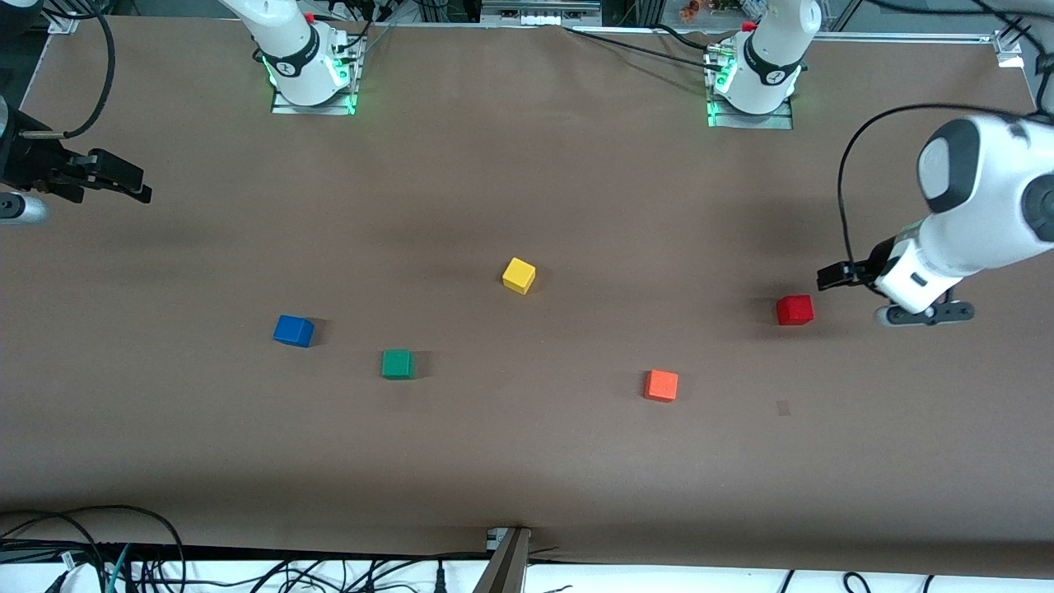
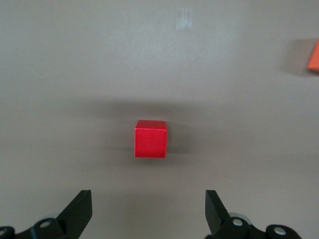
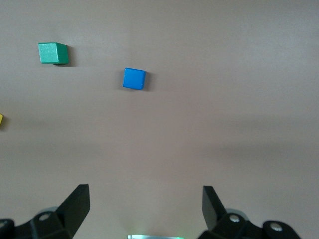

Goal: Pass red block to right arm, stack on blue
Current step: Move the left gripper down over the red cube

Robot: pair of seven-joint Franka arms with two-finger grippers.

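The red block (image 1: pixel 795 310) sits on the brown table toward the left arm's end. In the left wrist view the red block (image 2: pixel 150 139) lies ahead of the fingers, apart from them. My left gripper (image 1: pixel 833 277) hovers close beside it, open and empty (image 2: pixel 149 195). The blue cube (image 1: pixel 293 330) sits toward the right arm's end and also shows in the right wrist view (image 3: pixel 134 78). My right gripper (image 1: pixel 123 177) hangs over that end of the table, well away from the blue cube, open and empty (image 3: pixel 146 190).
A yellow cube (image 1: pixel 519 275) sits mid-table. A green cube (image 1: pixel 397 363) lies beside the blue one, and an orange cube (image 1: pixel 661 385) lies nearer the front camera than the red block. Cables hang along the table's front edge (image 1: pixel 510 535).
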